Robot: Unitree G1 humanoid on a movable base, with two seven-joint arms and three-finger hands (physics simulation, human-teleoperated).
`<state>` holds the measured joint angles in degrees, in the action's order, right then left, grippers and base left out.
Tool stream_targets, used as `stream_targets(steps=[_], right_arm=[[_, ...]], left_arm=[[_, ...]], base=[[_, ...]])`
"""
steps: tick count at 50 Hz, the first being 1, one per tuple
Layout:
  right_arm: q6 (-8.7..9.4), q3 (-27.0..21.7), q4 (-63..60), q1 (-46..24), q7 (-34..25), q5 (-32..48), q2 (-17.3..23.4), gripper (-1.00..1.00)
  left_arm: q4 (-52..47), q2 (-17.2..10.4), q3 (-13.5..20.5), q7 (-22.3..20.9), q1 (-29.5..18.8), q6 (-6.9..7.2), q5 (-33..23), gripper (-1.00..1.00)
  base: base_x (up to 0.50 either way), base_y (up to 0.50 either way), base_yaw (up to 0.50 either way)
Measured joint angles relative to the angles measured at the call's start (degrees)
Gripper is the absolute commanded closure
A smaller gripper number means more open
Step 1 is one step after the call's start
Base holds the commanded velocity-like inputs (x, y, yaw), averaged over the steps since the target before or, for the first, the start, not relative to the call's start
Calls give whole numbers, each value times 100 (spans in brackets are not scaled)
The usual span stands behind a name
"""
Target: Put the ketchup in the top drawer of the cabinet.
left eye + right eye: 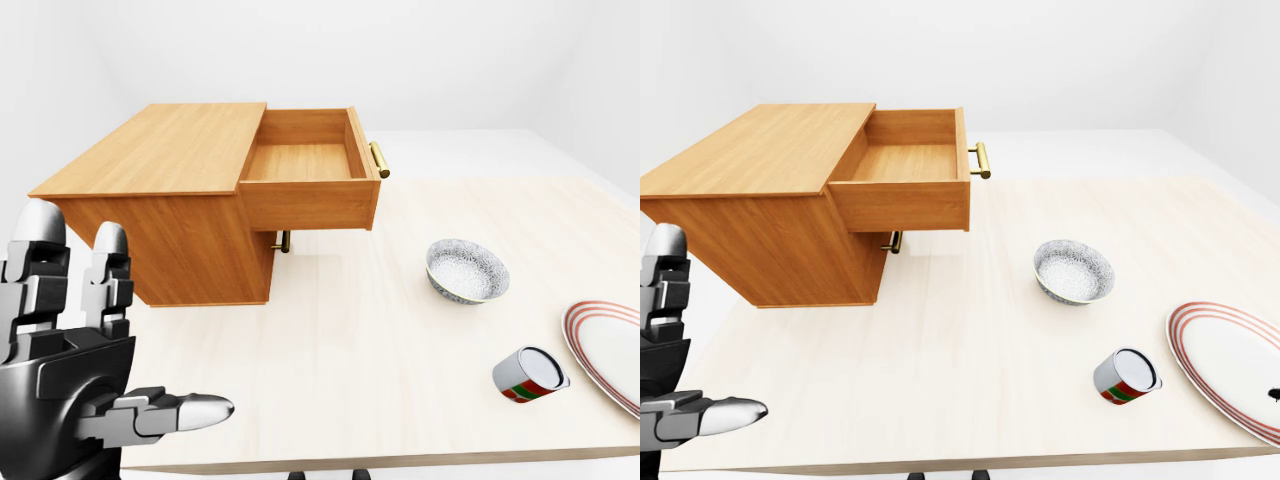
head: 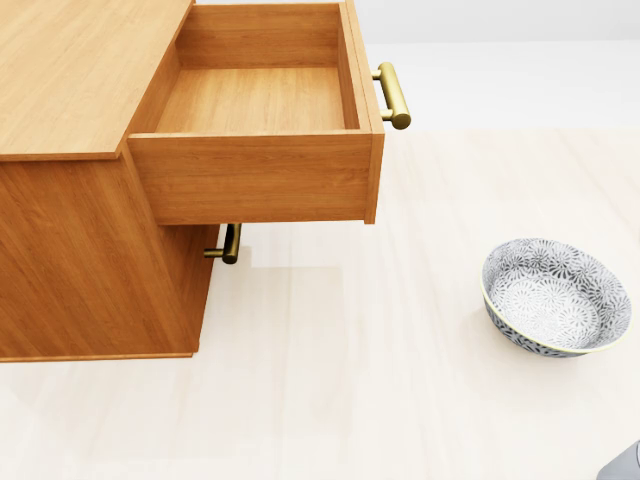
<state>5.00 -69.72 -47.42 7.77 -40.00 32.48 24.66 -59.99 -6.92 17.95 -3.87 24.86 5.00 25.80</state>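
Top drawer pulled out, ketchup lying on the table well to the right of it.

I see the light-wood cabinet (image 1: 160, 190) with its top drawer (image 1: 305, 165) wide open and its brass handle (image 1: 379, 159) facing right. My left hand (image 1: 75, 380), black with silver fingertips, is raised at the lower left of the left-eye view, fingers spread apart and holding nothing. My right hand is out of view. The red, green and white ketchup container (image 1: 1127, 376) lies on its side on the pale wooden table (image 1: 350, 340), between a patterned grey bowl (image 1: 467, 270) and a red-rimmed white plate (image 1: 1235, 365).
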Motion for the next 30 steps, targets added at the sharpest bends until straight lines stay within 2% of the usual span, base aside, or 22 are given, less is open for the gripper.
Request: stream_targets(steps=[16, 30], right_arm=[[0, 825, 155, 31, 0, 220, -496, -100], [0, 1176, 402, 164, 0, 254, -815, -100]], left_arm=[[0, -21, 18, 13, 3, 0, 29, -100], [0, -12, 21, 2, 2, 0, 18, -100]], base=[[0, 0, 0], [0, 0, 0]])
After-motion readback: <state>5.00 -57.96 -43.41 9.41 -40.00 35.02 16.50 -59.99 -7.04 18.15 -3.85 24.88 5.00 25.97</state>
